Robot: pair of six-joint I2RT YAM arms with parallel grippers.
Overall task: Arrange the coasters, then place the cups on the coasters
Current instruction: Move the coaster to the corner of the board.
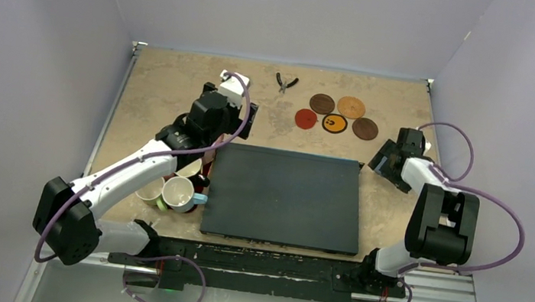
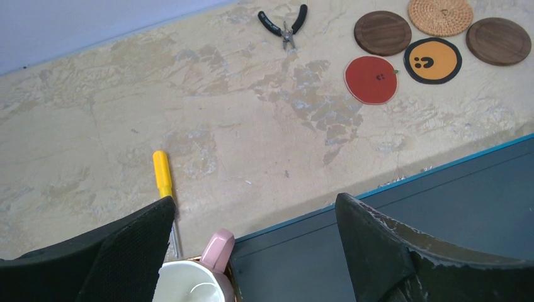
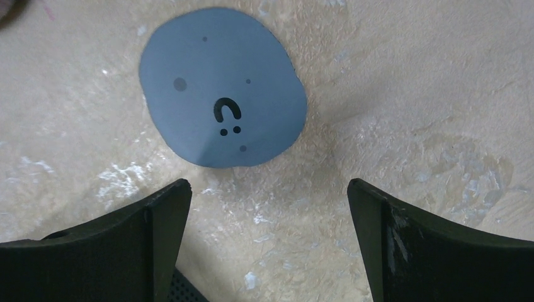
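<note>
Top view: I count five coasters (image 1: 335, 123) grouped on the far side of the table, beyond one black mat (image 1: 286, 196). The cups (image 1: 180, 194) cluster under my left arm; I cannot tell how many.

Left wrist: my left gripper (image 2: 255, 204) gapes wide and empty above one pink mug (image 2: 217, 248).

Right wrist: my right gripper (image 3: 269, 187) stands wide and empty over one grey-blue coaster (image 3: 220, 88) bearing black marks.

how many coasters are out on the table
6 coasters: red, yellow, dark brown, cork and brown wood clustered at the far side; grey-blue alone below the right tool. None looks hidden.
</note>
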